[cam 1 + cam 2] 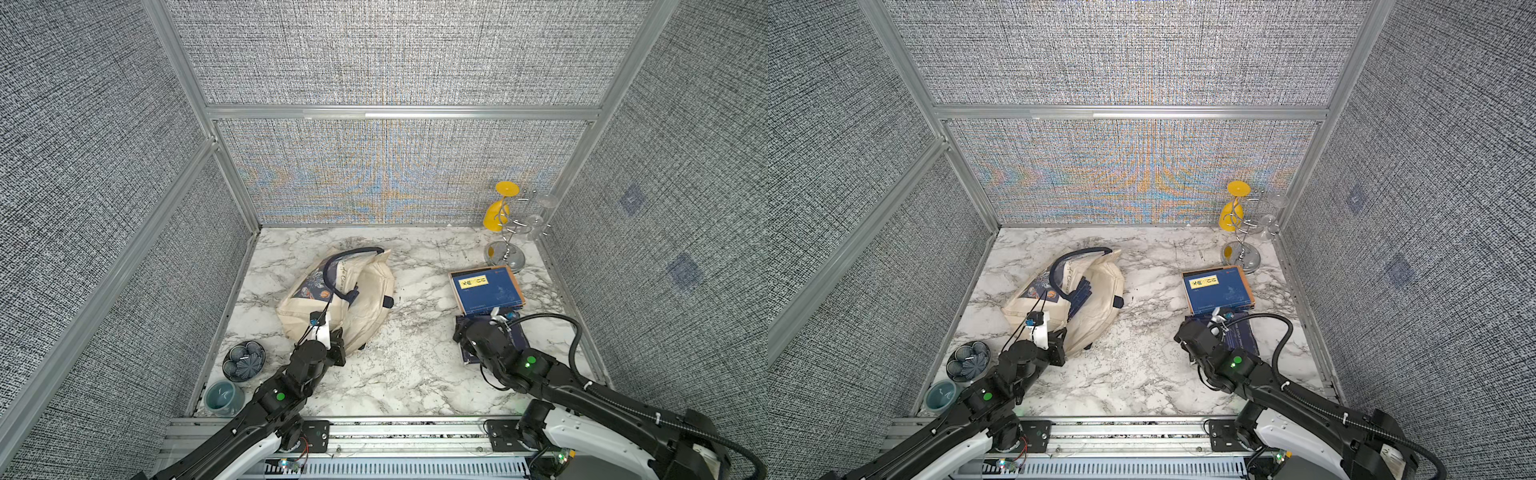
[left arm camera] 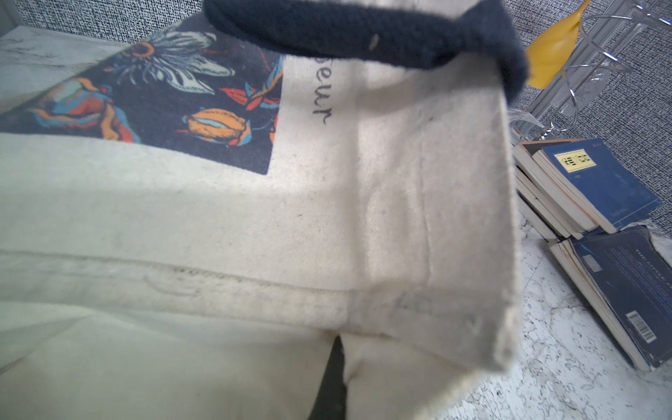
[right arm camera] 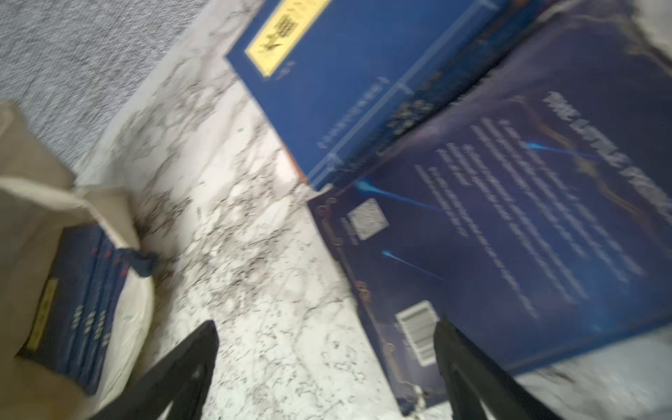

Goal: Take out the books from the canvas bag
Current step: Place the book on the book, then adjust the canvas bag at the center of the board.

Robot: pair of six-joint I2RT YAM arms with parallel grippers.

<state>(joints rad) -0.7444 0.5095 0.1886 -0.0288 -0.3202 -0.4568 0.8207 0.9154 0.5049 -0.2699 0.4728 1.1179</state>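
While my left gripper (image 1: 337, 337) is clenched on the near end of the canvas bag (image 1: 365, 299), my right gripper (image 3: 326, 323) hangs wide open and empty over a loose book (image 1: 515, 332) beside the stack (image 1: 486, 289) on the desk (image 1: 395, 374). Other books (image 3: 83, 291) are not yet out. The bag lies on its side, long axis running away from me, mouth seemingly toward the far right.

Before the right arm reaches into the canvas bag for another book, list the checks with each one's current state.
1. Left end effector shut on the canvas bag rim: ok.
2. Right end effector open and empty: ok.
3. Books visible through the bag's mouth: ok.
4. Number of books inside: cannot tell.
5. Barcode-side-up book lying on the marble table beside the stack of books: ok.
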